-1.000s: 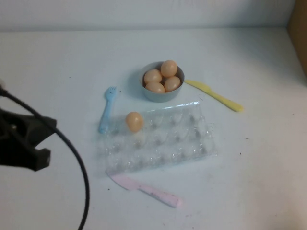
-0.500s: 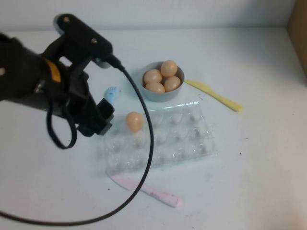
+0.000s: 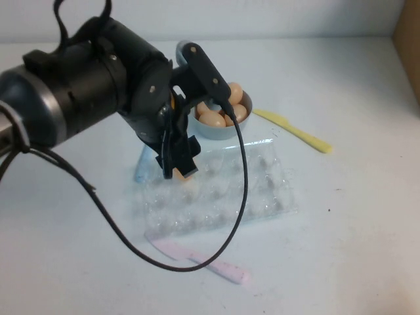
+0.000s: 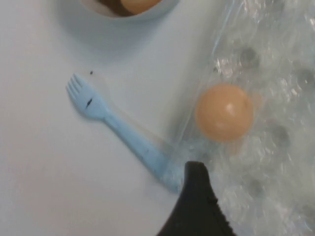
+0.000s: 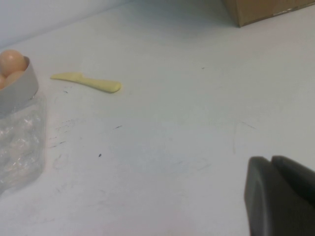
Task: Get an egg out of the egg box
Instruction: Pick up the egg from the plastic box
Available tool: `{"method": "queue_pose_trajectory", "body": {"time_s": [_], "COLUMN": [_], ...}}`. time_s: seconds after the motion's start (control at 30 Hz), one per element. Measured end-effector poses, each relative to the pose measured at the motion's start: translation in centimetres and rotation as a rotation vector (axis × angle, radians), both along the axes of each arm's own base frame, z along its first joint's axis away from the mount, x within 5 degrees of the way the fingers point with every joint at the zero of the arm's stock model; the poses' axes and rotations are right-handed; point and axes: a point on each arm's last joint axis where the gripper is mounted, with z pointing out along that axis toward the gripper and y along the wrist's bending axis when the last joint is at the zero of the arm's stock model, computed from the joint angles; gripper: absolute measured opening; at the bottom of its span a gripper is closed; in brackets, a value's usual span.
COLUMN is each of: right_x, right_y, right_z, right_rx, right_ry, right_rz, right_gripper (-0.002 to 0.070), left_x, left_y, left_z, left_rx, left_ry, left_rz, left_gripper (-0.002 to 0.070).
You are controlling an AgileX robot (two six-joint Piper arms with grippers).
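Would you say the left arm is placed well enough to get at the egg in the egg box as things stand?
Probably yes. The left gripper hangs right over the egg, which sits exposed in a back-row cup of the egg box with nothing covering it. The blue fork lies beside the box, clear of the egg. The right gripper stays parked far off.

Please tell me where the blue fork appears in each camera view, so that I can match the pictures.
High view: blue fork, mostly hidden behind the left hand, beside the egg box.
Left wrist view: fork in full, centre-left.
Right wrist view: not visible.
Shared landmark: grey bowl.
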Motion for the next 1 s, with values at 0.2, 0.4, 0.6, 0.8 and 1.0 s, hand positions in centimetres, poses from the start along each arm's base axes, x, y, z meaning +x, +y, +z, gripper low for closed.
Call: {"method": "queue_pose_trajectory", "body": {"time_s": [0.2,0.4,0.6,0.8,1.0], "right_x": [0.0,0.0,0.0,0.0,0.0], "right_y": [0.0,0.0,0.0,0.0,0.0], "right_z": [0.0,0.0,0.0,0.0,0.0], "right_rx": [0.0,0.0,0.0,0.0,0.0], "right_ry": [0.0,0.0,0.0,0.0,0.0], "right_rz": [0.0,0.0,0.0,0.0,0.0], "right_gripper": [-0.0017,-0.0017,-0.0017,-0.0017,-0.0017], "left_x": [1.7,2.9,3.7,4.4,5.0], "left_y": [-1.8,-2.1,-1.3,-0.4,-0.1], "left_z": [-2.1,-4.3,-5.0,-5.1,-6.2], "left_rx": [-0.045,-0.038,-0.028,-0.034,-0.045], "left_ry": [-0.051,-0.031,-0.017,-0.014,0.012], "left_rz": [-0.078,-0.076,-0.049,-0.026,-0.028], "left_gripper": [0.0454,0.0466,0.0475,0.0475,0.0475]}}
